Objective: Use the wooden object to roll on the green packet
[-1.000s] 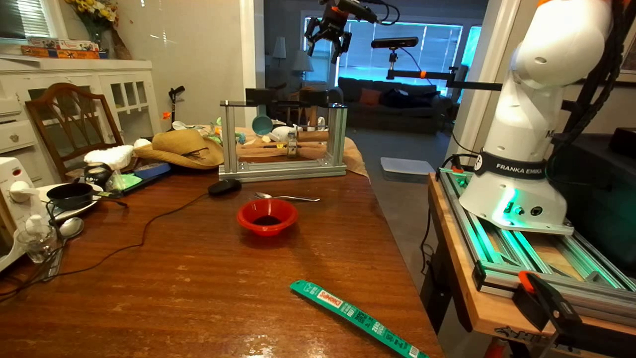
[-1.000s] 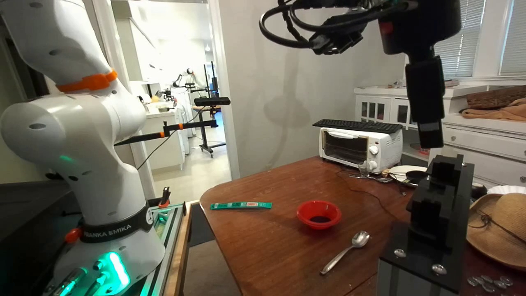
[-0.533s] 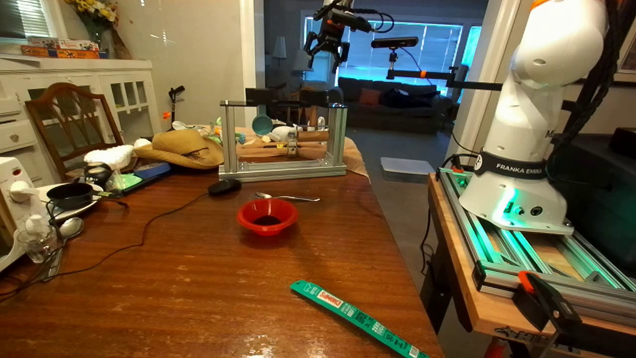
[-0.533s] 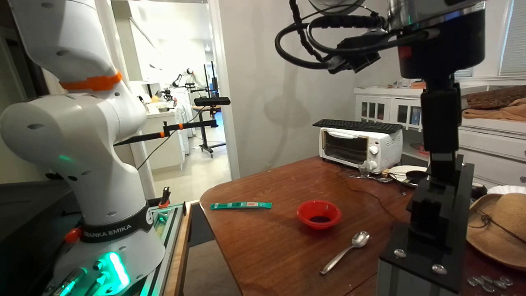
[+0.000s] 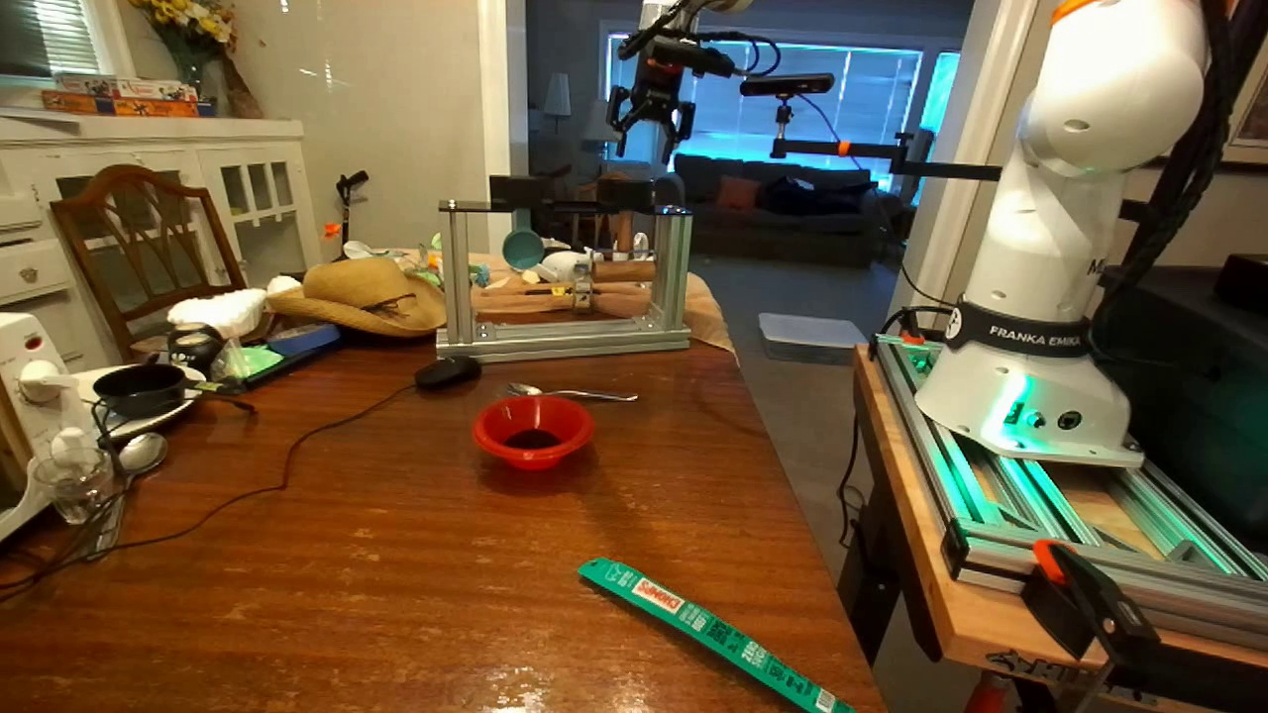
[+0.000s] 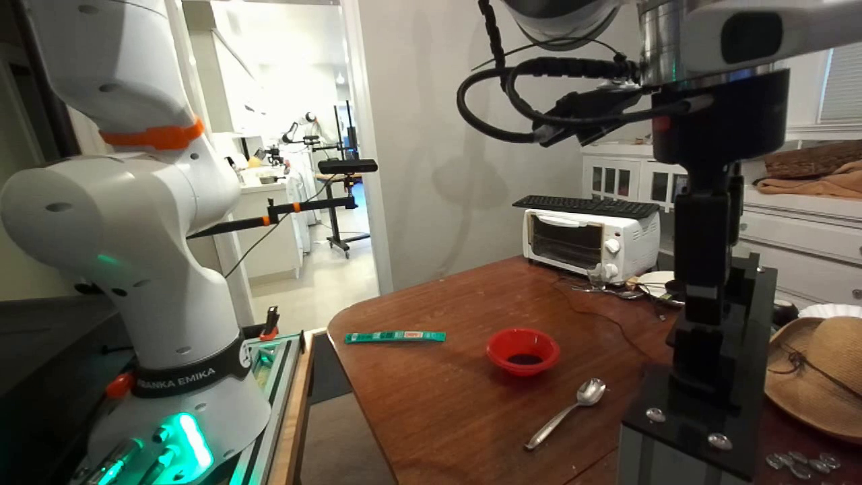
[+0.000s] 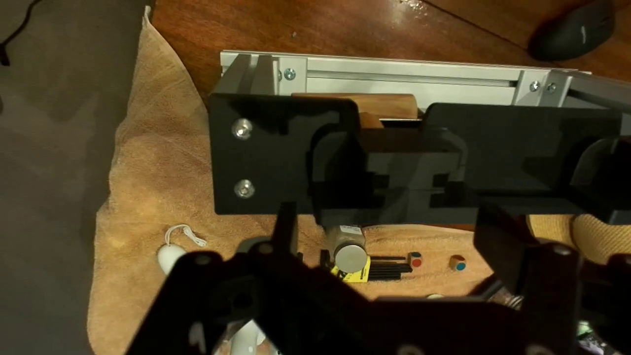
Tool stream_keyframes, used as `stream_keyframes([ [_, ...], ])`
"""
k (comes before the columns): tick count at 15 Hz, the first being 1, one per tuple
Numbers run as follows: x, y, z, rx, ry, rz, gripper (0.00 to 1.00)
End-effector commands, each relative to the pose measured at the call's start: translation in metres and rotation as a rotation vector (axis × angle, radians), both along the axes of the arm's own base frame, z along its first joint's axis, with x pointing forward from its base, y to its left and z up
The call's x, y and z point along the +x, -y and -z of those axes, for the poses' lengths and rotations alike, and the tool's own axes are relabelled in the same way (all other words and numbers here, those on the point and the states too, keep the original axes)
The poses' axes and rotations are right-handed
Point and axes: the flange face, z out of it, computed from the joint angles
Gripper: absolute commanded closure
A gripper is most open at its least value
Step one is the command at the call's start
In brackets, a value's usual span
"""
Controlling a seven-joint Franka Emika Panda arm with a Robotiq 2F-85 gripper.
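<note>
Flatly, the green packet point(image 5: 717, 634) touches scuffed wood point(image 5: 396, 564).

One packet point(image 5: 710, 633), one red bowl point(image 5: 533, 458)

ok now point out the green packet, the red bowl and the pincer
Green packet point(image 5: 715, 634): in an exterior view, on the middle of its printed face.
Red bowl point(image 5: 533, 416): in an exterior view, on its inner wall.
Pincer point(image 5: 644, 156): in an exterior view, midway between its spread fingertips.
</note>
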Motion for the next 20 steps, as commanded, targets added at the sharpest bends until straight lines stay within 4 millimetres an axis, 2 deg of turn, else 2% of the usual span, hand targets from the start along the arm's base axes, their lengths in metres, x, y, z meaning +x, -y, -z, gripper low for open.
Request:
stream_keyframes([
  [1, 0.0045, -0.0051, 0.0061, 0.019, -0.026, 0.006, 0.08],
  [2, 0.0058, -0.0066, 0.0070, 0.018, -0.025, 0.002, 0.06],
  [5, 0.0099, -0.0103, 0.0081, 0.017, -0.021, -0.008, 0.07],
  [8, 0.0117, -0.0119, 0.0073, 0.021, -0.025, -0.009, 0.00],
  [20, 0.0105, -0.0116, 0.0045, 0.008, -0.007, -0.019, 0.00],
])
